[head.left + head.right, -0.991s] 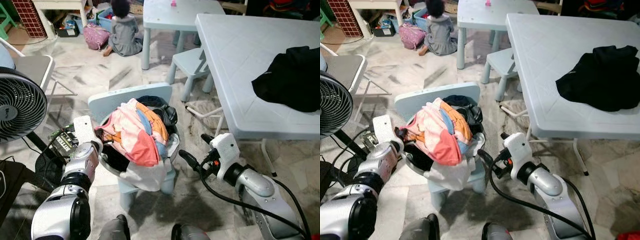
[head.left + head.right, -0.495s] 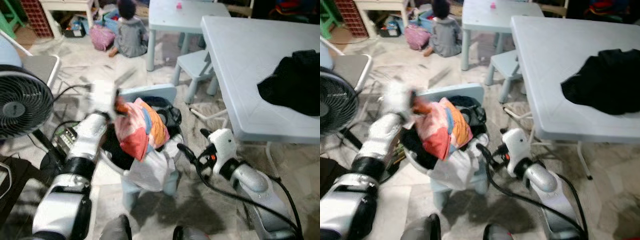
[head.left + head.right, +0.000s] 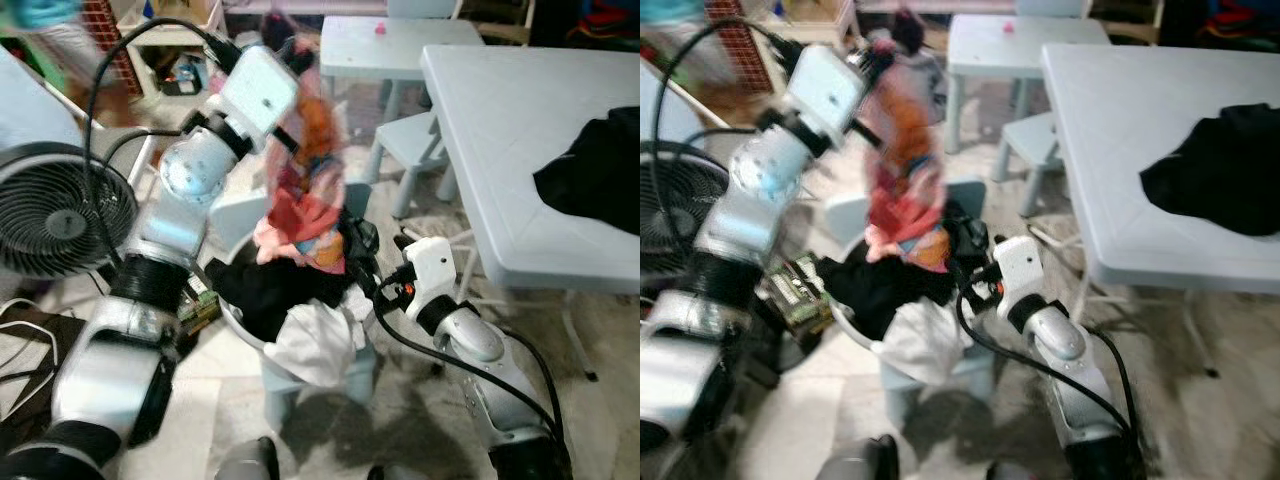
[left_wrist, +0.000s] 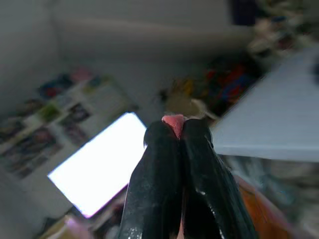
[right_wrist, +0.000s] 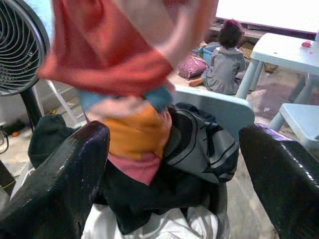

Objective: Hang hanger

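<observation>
While left gripper [image 3: 283, 62] pinches pink garment [image 3: 312, 170] | no legible writing

Your raised left gripper [image 4: 180, 130] has open air around it. The hanging pink-orange garment [image 3: 310, 170] blocks the way toward the small pale-blue chair [image 3: 425, 140]. The black round fan [image 3: 55, 220] stands close on the left, the large white table [image 3: 500, 130] on the right.

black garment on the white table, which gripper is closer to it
Right. The right gripper is low beside the laundry basket, on the side toward the black garment. The left gripper is raised farther away, holding the colourful garment.
</observation>
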`<state>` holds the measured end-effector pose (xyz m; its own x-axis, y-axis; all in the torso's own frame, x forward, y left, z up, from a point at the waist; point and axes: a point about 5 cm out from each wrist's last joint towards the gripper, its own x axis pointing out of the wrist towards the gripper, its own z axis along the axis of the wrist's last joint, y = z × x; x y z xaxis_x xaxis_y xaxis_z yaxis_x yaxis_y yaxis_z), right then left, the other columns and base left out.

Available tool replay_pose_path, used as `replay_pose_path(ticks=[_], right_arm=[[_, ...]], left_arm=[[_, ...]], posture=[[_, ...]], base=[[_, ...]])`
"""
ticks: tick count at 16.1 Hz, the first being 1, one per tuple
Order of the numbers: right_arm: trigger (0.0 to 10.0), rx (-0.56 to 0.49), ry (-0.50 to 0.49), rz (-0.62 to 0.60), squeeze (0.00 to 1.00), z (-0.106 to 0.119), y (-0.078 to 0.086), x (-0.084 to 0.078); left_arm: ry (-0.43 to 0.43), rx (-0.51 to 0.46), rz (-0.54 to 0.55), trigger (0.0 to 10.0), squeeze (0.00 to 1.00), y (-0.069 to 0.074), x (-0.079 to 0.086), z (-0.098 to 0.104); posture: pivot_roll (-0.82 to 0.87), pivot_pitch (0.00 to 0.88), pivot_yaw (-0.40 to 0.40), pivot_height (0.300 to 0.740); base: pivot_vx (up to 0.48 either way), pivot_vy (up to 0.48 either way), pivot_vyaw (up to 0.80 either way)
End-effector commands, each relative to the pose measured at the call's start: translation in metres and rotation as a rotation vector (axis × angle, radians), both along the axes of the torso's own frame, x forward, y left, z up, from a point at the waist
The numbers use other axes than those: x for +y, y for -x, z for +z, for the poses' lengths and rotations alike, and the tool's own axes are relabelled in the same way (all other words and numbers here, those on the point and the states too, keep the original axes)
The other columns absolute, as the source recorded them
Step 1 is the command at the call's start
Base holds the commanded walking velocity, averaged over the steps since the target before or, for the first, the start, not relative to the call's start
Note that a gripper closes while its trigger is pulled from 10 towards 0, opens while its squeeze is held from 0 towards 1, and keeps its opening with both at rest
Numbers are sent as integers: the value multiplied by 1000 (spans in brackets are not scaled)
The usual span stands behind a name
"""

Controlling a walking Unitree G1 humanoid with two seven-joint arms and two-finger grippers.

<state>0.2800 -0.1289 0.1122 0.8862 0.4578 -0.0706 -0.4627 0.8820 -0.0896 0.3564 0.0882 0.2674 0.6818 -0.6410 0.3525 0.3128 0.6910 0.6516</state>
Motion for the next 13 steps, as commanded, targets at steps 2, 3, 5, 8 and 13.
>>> replay_pose_path(ticks=[2,3,5,8,13], right_arm=[[10000,4,8,-30,0,-6,0,-4],[10000,2,11,-33,0,-7,0,-5],[10000,0,18,-42,0,-9,-2,-8],[10000,-6,31,-42,0,-10,-3,-9],[10000,0,50,-33,0,-12,-2,-12]], left_arm=[[-100,190,-46,0,0,10,-10,-50],[-160,370,-22,0,0,23,-8,-102],[-181,538,77,0,0,37,5,-148],[-161,816,258,0,0,58,34,-196],[-218,889,447,0,0,75,81,-220]], posture=[[25,23,42,740],[24,25,40,740],[28,29,35,740],[27,36,24,740],[28,50,11,740]], base=[[0,0,0],[0,0,0],[0,0,0],[0,0,0],[0,0,0]])
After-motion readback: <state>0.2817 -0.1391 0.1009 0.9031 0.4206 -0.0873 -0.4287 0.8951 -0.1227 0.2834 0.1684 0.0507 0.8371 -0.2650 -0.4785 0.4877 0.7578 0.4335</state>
